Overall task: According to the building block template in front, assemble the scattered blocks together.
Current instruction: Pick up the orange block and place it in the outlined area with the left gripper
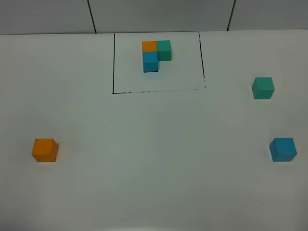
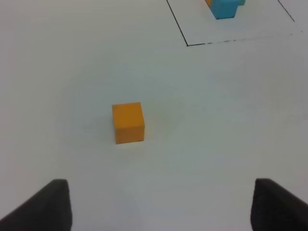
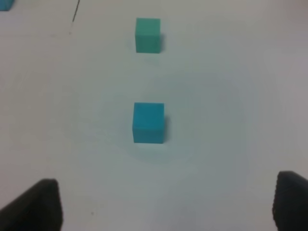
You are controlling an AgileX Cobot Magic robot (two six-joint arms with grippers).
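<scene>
The building block template (image 1: 156, 54) is an L of orange, teal-green and blue cubes inside a thin black drawn rectangle at the table's far middle. Three scattered blocks lie apart: an orange cube (image 1: 44, 149) at the near left, a teal-green cube (image 1: 263, 88) at the right, a sky-blue cube (image 1: 282, 149) nearer on the right. No arm shows in the exterior view. In the left wrist view my left gripper (image 2: 159, 204) is open, the orange cube (image 2: 128, 122) ahead of it. My right gripper (image 3: 166, 204) is open, with the blue cube (image 3: 148, 122) ahead and the teal-green cube (image 3: 147, 34) beyond.
The white table (image 1: 154, 144) ends at a grey panelled wall (image 1: 154, 14) behind the template. The black frame line (image 2: 186, 44) and the template's blue cube (image 2: 224, 8) show in the left wrist view.
</scene>
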